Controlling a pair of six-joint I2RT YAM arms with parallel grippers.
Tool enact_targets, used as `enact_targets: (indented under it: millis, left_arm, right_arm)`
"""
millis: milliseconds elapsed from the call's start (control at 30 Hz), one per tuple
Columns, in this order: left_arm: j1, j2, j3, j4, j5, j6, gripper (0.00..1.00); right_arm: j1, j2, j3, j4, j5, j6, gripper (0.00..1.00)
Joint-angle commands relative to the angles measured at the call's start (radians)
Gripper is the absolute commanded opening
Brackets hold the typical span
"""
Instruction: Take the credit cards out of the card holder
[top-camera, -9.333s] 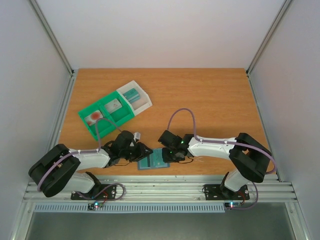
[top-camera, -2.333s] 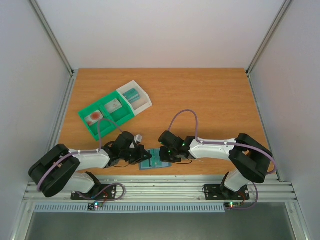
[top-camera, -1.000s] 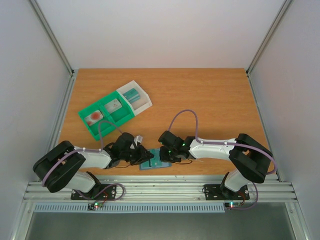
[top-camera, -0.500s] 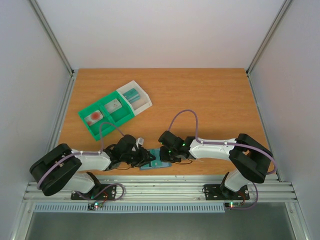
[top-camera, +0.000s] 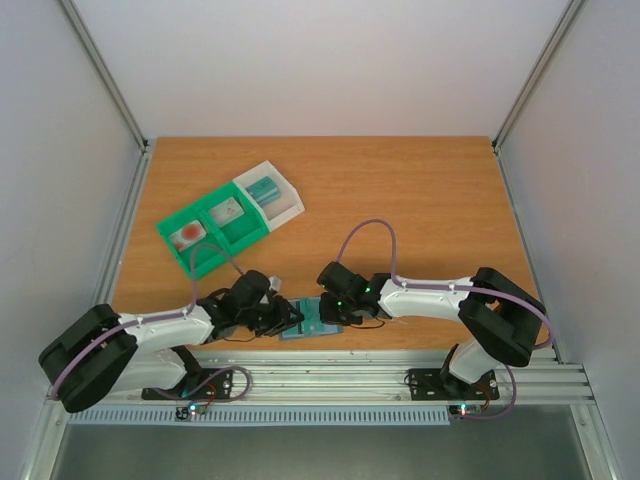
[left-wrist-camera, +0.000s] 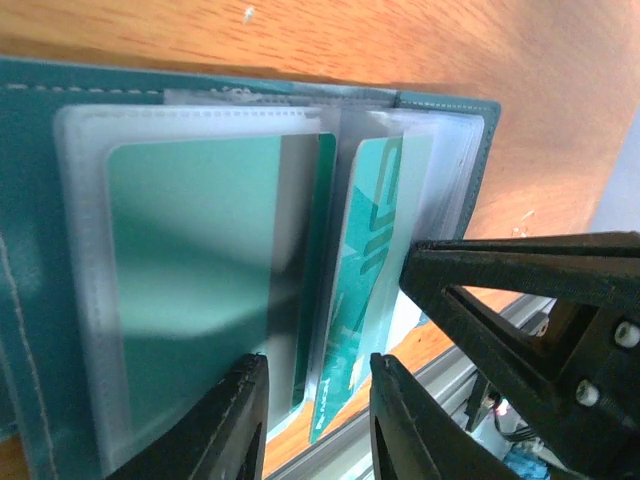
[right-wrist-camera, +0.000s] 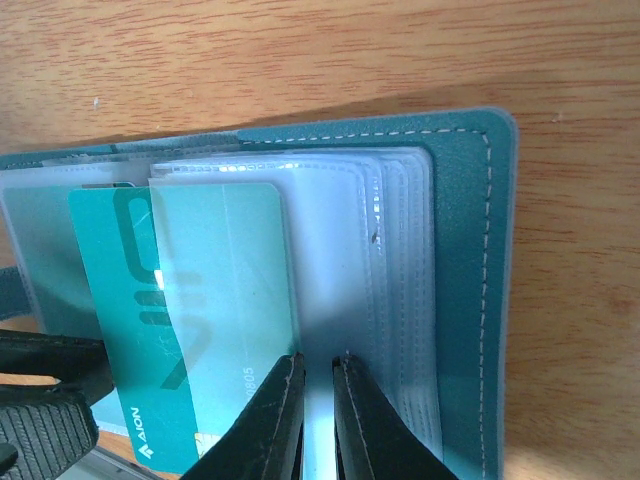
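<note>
Working at the bottom centre of the overhead view, both arms meet over the open card holder, which lies flat at the near edge of the wooden surface. The left claw and right claw hide most of it.

The left wrist view shows what the overhead view cannot. One teal card with a dark stripe sits deep in a clear sleeve. A second teal card pokes out at the bottom, its edge between the left claw's spread fingers. Closing on that edge alone, then drawing straight along the sleeve, looks best.

The right wrist view adds the right claw at lower centre, its fingers pressed nearly together on the clear sleeves and seemingly pinning the card holder. Whether it nips a sleeve I cannot tell.
</note>
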Motion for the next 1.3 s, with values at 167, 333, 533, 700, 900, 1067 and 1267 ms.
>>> enact_targets:
  millis: [167,333,533,700,900,1067,1267]
  left_arm:
    - [-0.041,0.035,0.058,-0.024,-0.008,0.034,0.17]
    - [-0.057,0.055,0.078,-0.027,-0.009,0.045,0.12]
    - [-0.064,0.057,0.083,-0.051,-0.011,0.046,0.17]
    - [-0.064,0.043,0.078,-0.075,-0.033,0.037,0.25]
    - [-0.064,0.075,0.05,0.044,-0.021,-0.002,0.27]
    - [-0.061,0.103,0.046,0.103,-0.009,-0.026,0.25]
    - [-0.058,0.112,0.046,0.106,-0.011,-0.036,0.21]
  right_arm:
    - [-0.001,0.016,-0.041,-0.081,0.046,0.011,0.11]
    - [-0.001,0.015,-0.041,-0.081,0.046,0.011,0.11]
    - [-0.001,0.016,-0.041,-0.081,0.048,0.012,0.11]
    - [-0.001,0.012,-0.042,-0.084,0.049,0.01,0.11]
    - [-0.001,0.007,-0.045,-0.086,0.048,0.007,0.11]
    - [-0.001,0.0,-0.046,-0.092,0.051,0.006,0.11]
    - [-0.001,-0.005,-0.047,-0.091,0.053,0.004,0.11]
